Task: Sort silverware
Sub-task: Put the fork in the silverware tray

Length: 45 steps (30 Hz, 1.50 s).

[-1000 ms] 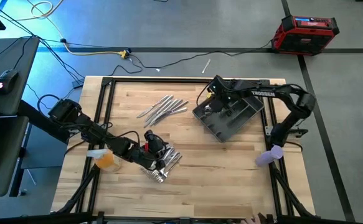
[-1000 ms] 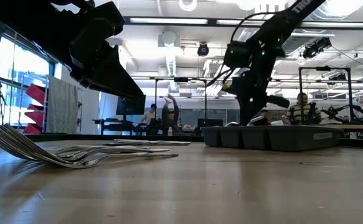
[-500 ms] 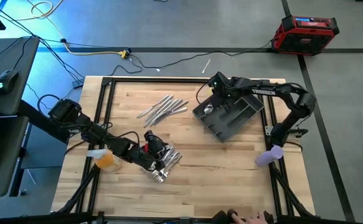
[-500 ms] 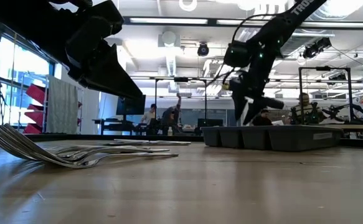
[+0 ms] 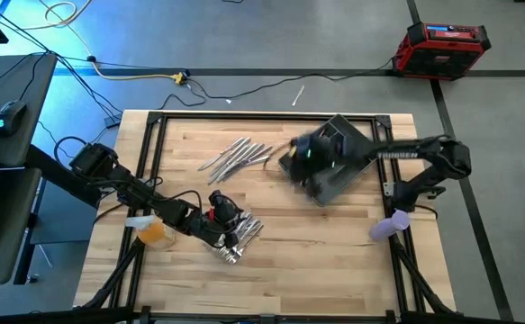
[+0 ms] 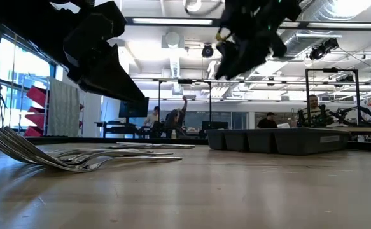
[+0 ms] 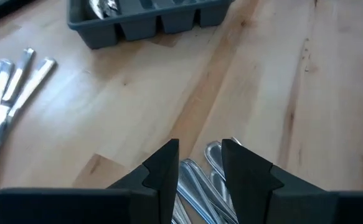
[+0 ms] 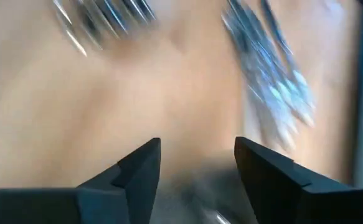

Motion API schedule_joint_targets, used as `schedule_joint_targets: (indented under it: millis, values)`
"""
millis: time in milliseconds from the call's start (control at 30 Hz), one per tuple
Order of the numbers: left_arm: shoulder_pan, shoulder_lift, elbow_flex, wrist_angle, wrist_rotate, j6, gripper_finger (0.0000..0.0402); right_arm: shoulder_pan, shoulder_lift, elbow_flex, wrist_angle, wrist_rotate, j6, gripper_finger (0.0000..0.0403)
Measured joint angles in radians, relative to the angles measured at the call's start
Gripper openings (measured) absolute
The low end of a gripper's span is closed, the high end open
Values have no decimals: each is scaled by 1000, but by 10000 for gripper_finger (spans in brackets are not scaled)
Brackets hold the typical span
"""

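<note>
**Silverware: little sorted, most on the table**

Silverware lies in two heaps. Right gripper (image 8: 197, 163): fingers apart, nothing between them, raised over the left part of the tray (image 5: 352, 166), upper centre-right of the high view; blurred there, so it looks to be on the move. Its wrist view looks down on bare wood and two blurred clusters of cutlery.

Left gripper (image 7: 197, 171): low over the fork heap (image 5: 237, 236), lower centre of the high view. Fingers stand a narrow gap apart, fork handle ends showing just past the tips; I cannot tell whether a piece is pinched.

Further out: knife heap (image 5: 235, 155), upper centre, just left of the tray, apparently untouched. An orange thing (image 5: 155, 231) sits under the left arm.

Progress, as a judgement: early. The left wrist view shows something shiny in one end compartment of the tray; the other compartments visible there look bare. Both heaps remain to be moved piece by piece.
</note>
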Motion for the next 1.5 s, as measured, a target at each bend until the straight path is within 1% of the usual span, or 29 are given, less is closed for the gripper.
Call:
schedule_joint_targets:
  millis: [67, 100, 200, 267, 333, 367, 467, 567, 667, 767, 933, 1100, 1167, 1233, 1400, 1433, 1500]
  values:
    - [0, -1, 2, -17, 37, -4, 103, 99, 22, -43, 150, 1, 99, 190]
    - [0, -7, 11, -55, 54, -19, 103, 146, 38, -65, 238, 11, 129, 190]
    - [-1, -47, 67, -236, 65, -99, 103, 262, 115, -106, 465, 61, 144, 190]
    - [-13, -75, 105, -392, 48, -167, 103, 309, 188, -105, 562, 70, 140, 190]
    - [-33, -92, 127, -529, 7, -247, 103, 320, 276, -80, 608, 32, 146, 190]
    - [-49, -103, 129, -567, -21, -286, 103, 316, 322, -57, 627, 4, 149, 190]
    - [-90, -114, 131, -616, -109, -377, 104, 297, 453, 38, 634, -64, 141, 190]
    - [-121, -96, 131, -616, -181, -397, 103, 281, 551, 138, 584, -130, 126, 190]
    - [-146, -73, 131, -613, -238, -385, 103, 281, 614, 225, 505, -178, 115, 190]
    - [-160, -54, 131, -609, -286, -389, 103, 284, 653, 284, 440, -208, 102, 190]
    - [-171, -23, 131, -596, -299, -391, 103, 293, 705, 327, 434, -212, 83, 190]
    - [-171, -4, 131, -589, -277, -393, 103, 284, 732, 328, 430, -198, 82, 185]
    - [-171, -4, 131, -583, -278, -392, 103, 283, 736, 328, 428, -185, 94, 168]
    - [-171, -2, 131, -580, -279, -392, 103, 283, 737, 328, 424, -173, 106, 139]
    - [-171, -2, 131, -573, -283, -391, 104, 280, 737, 328, 420, -159, 132, 28]
    - [-171, -2, 131, -572, -283, -391, 103, 280, 737, 328, 417, -156, 146, 15]
    - [-171, -2, 131, -572, -279, -385, 103, 280, 724, 328, 386, -153, 173, 11]
